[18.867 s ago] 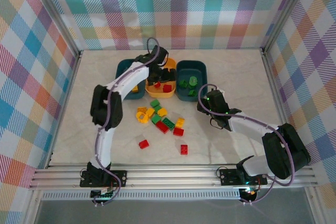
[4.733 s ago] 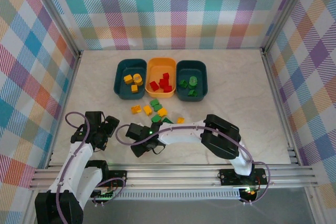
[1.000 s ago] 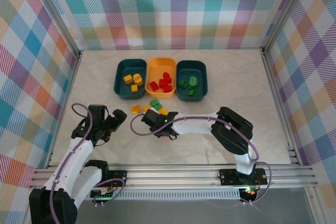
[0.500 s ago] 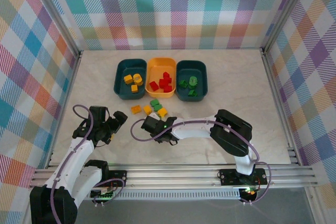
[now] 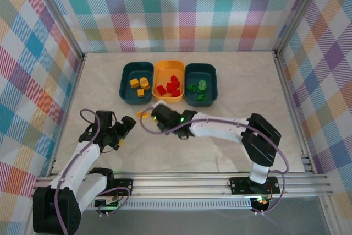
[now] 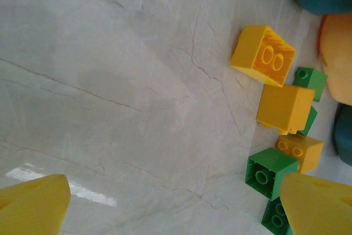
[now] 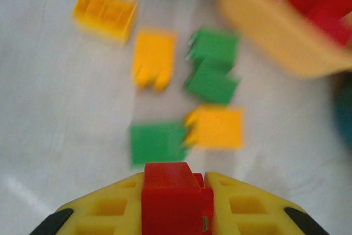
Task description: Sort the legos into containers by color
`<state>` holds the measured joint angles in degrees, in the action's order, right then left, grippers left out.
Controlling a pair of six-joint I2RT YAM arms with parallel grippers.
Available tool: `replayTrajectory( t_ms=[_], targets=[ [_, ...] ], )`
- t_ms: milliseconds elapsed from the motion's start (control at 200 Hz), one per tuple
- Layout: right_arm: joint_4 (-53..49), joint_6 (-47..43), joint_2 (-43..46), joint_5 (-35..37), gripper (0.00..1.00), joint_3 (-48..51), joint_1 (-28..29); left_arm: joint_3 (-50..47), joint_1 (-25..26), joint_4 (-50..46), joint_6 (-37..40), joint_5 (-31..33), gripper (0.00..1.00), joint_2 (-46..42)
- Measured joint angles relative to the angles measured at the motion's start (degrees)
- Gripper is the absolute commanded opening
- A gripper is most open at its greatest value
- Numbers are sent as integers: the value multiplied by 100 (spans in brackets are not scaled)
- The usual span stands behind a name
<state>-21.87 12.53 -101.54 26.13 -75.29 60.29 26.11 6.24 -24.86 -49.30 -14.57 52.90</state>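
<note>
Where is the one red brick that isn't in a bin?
The red brick is gripped in the right hand, bottom centre of the right wrist view, just short of loose green and yellow bricks, the orange-yellow bin beyond.

Yellow and green legos (image 6: 285, 107) cluster at right of frame on the marble bench (image 6: 110, 81). Yellow fingers (image 6: 33, 205) sit apart in both lower corners.

Marble table (image 5: 247, 86): 3 bins (image 5: 169, 63), loose legos (image 6: 263, 56).
</note>
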Motion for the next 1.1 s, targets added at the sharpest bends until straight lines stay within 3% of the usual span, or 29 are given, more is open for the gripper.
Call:
replayTrajectory(
  t_ms=[155,290,585,650,690,735,890,1100],
  targets=[
    [304,-107,-334,-179,21,-940,-1080,74,682,190,61,-140,95,533],
    [317,-111,-1335,-411,21,-2103,-1738,509,1346,90,278,-140,93,1156],
    [-378,-153,-3086,-1003,24,-3941,-2048,791,1587,57,487,-81,94,1357],
    [-527,-184,-3281,-1093,30,-4247,-2055,820,1587,33,525,-81,94,1392],
    [-612,-197,-3344,-1123,41,-4354,-2055,831,1587,22,538,-81,95,1419],
    [-675,-219,-3351,-1154,48,-4387,-2055,833,1587,2,546,-81,95,1443],
    [-603,-273,-3040,-1211,56,-3912,-2052,835,1593,-50,575,-33,96,1464],
    [-116,-284,-1320,-920,48,-1965,-1836,940,1617,-116,695,114,96,1495]
  ],
)
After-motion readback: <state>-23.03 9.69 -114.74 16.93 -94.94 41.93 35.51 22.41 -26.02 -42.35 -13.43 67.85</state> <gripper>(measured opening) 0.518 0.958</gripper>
